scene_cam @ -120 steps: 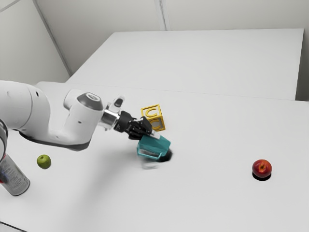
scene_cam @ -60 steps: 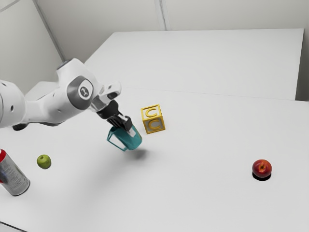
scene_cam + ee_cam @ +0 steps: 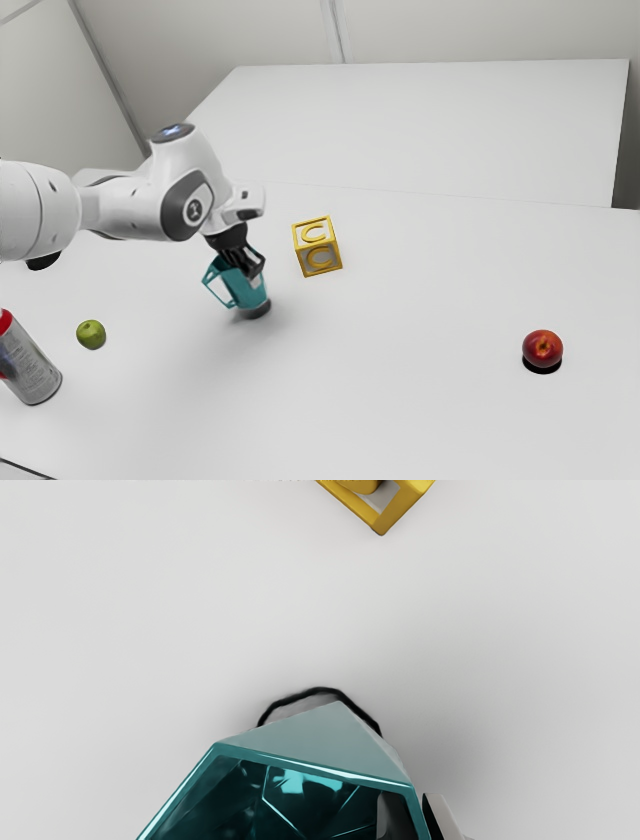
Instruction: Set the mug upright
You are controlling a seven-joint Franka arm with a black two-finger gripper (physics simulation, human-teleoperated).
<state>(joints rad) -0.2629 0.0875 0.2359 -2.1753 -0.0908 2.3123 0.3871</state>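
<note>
Mug (image 3: 246,291) tilts slightly just below the jaws, its wall pinched between them

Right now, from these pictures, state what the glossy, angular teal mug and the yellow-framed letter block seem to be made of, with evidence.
Mug: glazed ceramic or hard plastic, smooth and glossy; bright highlights streak its rim and inner walls. Which one, the look leaves open.
Block: possibly painted wood or plastic; solid yellow edging borders greyish panels.

Far exterior view from the side, close wrist view — both downward, on mug (image 3: 247,290) and block (image 3: 318,248)
</note>
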